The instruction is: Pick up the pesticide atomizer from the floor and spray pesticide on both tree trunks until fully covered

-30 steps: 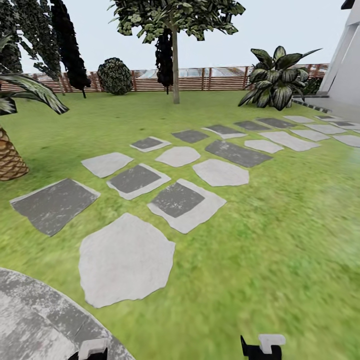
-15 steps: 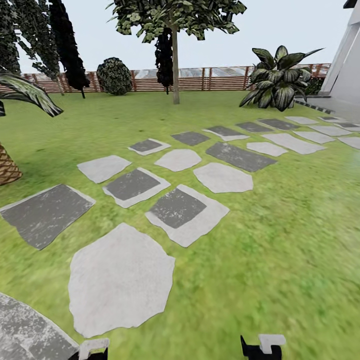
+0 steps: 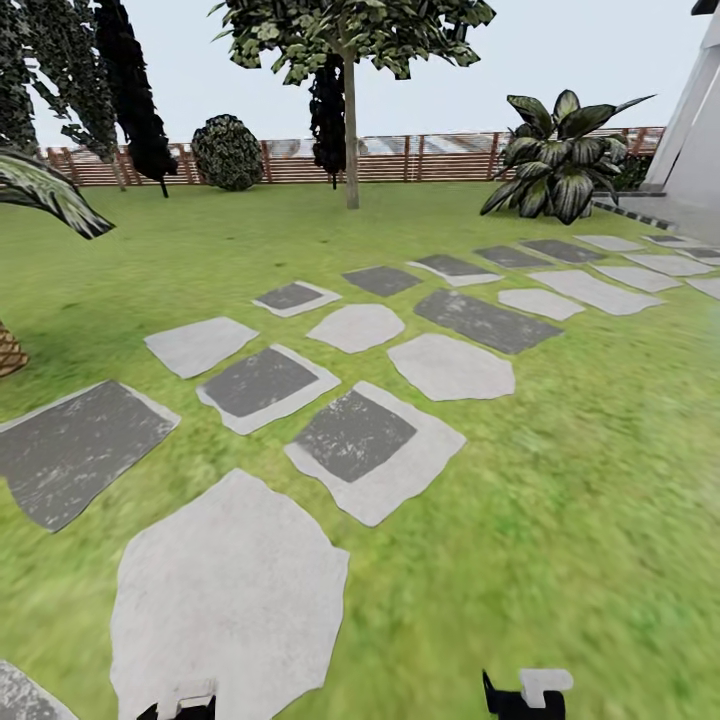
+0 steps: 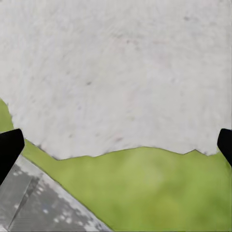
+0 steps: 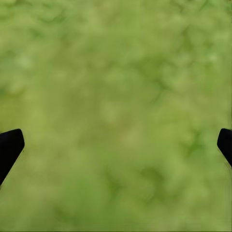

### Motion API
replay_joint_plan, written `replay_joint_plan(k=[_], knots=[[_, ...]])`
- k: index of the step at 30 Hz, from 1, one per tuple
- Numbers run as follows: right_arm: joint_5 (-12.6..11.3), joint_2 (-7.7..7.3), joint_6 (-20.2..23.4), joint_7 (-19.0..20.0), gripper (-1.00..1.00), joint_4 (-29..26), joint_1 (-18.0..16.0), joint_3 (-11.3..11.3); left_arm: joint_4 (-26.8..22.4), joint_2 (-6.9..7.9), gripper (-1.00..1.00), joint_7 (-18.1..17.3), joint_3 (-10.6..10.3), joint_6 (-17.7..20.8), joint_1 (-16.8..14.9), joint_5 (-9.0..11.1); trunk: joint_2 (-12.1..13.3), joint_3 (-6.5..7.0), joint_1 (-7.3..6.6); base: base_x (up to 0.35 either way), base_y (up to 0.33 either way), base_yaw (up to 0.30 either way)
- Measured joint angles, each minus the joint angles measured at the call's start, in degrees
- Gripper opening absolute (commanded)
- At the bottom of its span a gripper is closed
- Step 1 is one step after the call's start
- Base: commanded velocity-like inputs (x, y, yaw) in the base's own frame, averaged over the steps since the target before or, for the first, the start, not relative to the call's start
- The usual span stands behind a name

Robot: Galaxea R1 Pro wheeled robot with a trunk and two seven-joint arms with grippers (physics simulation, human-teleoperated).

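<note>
The pesticide atomizer is out of view. Across the lawn of the garden (image 3: 560,480), one tree (image 3: 350,30) with a leafy crown stands on a pale bare trunk (image 3: 351,140) before the fence. My left gripper (image 4: 116,145) is open over a pale stepping stone (image 4: 116,67) and grass, its black fingertips (image 4: 8,150) wide apart with nothing between them. My right gripper (image 5: 116,145) is open over bare grass, equally empty. Both arm ends, left (image 3: 185,700) and right (image 3: 528,692), show at the bottom edge of the head view.
Grey and white stepping stones (image 3: 355,440) run from near left to far right. A scaly palm trunk (image 3: 8,350) stands at the left edge, a broad-leafed plant (image 3: 560,155) and white house wall (image 3: 695,130) at far right. A brown slat fence (image 3: 430,160), round bush (image 3: 228,152) and dark conifers (image 3: 135,90) line the back.
The whole head view has shifted: the stones have slid nearer and leftward and the palm trunk has almost left the frame, so the camera has moved forward. The grippers' pose is unchanged.
</note>
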Motion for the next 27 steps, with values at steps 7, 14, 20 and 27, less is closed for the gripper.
replay_joint_plan(k=[7, 14, 20, 27], knots=[[-0.08, 0.01, 0.0, -0.22, 1.0, -0.08, 0.0, -0.06, 0.03, 0.0, 1.0, 0.0, 0.0, 0.04, 0.0, -0.03, 0.0, 0.0, 0.0, 0.337, 0.0, 0.0], [-0.1, 0.01, 0.0, -0.24, 1.0, -0.09, 0.0, -0.09, 0.03, 0.0, 1.0, 0.0, 0.0, -0.01, 0.0, -0.04, 0.0, 0.0, 0.0, 0.337, 0.0, 0.0], [-0.1, 0.04, 0.04, -0.25, 1.0, -0.09, 0.0, -0.08, 0.03, 0.0, 1.0, 0.0, 0.0, 0.02, 0.0, -0.04, 0.0, 0.0, 0.0, 0.337, 0.0, 0.0], [-0.1, 0.08, 0.05, -0.25, 1.0, -0.08, 0.0, -0.06, 0.03, 0.0, 1.0, 0.0, 0.0, -0.02, 0.0, -0.04, 0.0, 0.0, 0.0, 0.337, 0.0, 0.0]])
